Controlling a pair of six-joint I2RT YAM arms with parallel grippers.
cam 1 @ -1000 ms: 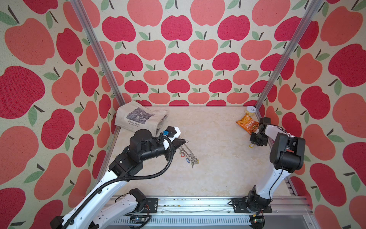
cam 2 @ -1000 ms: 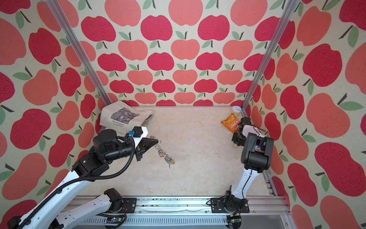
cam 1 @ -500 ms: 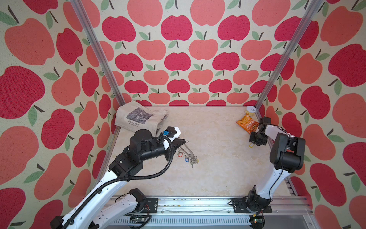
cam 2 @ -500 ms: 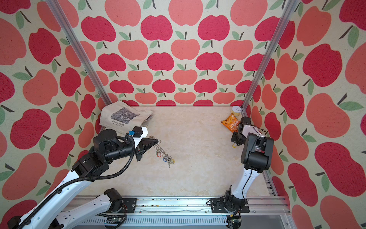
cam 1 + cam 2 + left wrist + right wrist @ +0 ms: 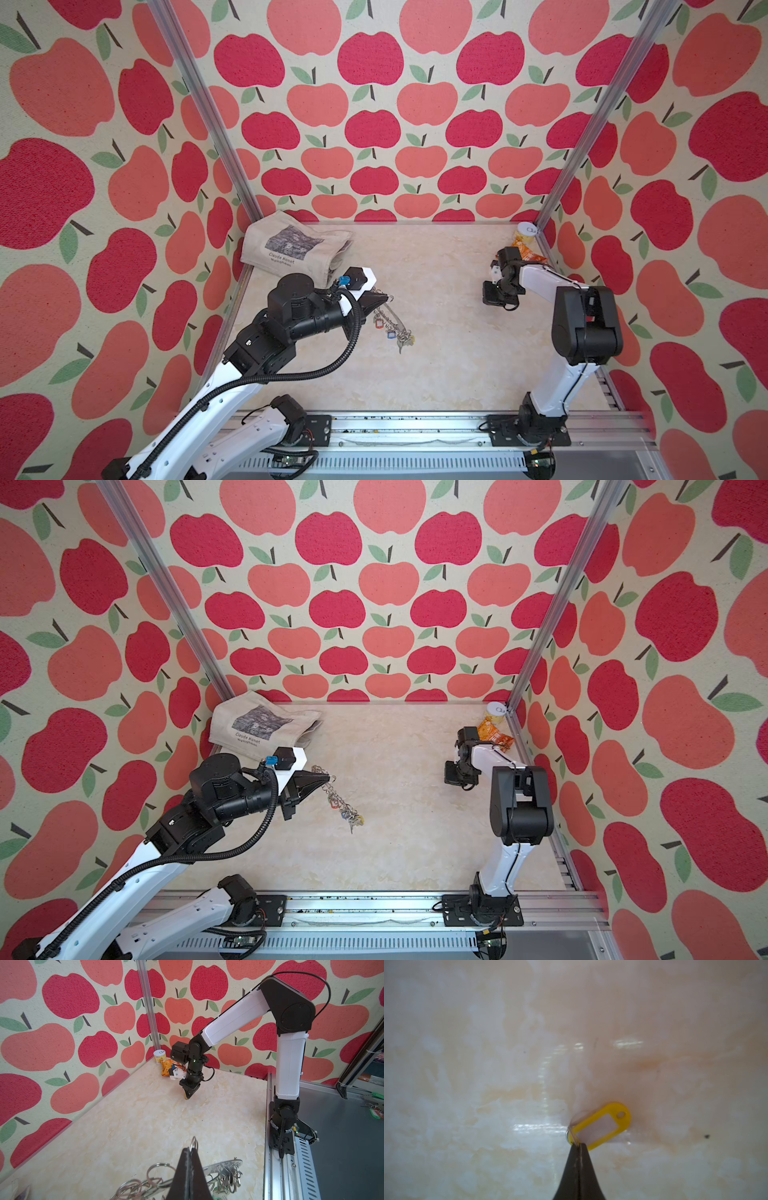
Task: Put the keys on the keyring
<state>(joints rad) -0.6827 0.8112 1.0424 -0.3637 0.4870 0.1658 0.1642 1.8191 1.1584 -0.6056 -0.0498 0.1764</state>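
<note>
Grey metal, the keyring point(image 5: 391, 319) hangs tilted from the left gripper point(image 5: 387, 296), lifted off the marble-patterned table point(image 5: 449, 365). In both top views it shows almost edge-on, slanting down and away from the black fingertips. The left wrist view shows the jaws pressed flat together on one small wire loop point(image 5: 194, 1142) at the keyring's rim. The flat plate point(image 5: 225, 1164) and a tangle of further loops spread below and to either side of the fingers.

Several keys point(image 5: 401, 338) already dangle from the keyring's lower end. Among them are a red tag point(image 5: 378, 322) and a blue tag point(image 5: 390, 333), with a bunch of silver blades lowest of all.

The right gripper point(image 5: 578, 1144) is well apart from the keyring, across a stretch of bare table on the right arm's side. It points straight down with its tips above the table surface. Its jaws are closed to a thin seam and pinch the near end of a yellow tag point(image 5: 602, 1126). The tag is held slanted above the table, and the small hole at its far end is free. A sliver of silver metal point(image 5: 567, 1134) shows just beside the tips; how much of a key lies under them I cannot tell.

Farther from the keyring than the right gripper, in the table's far corner on that side, sit an orange snack packet point(image 5: 527, 252) and a small pale can point(image 5: 527, 229). A printed cloth bag point(image 5: 291, 249) lies just beyond the keyring on the left arm's side, against the wall.
</note>
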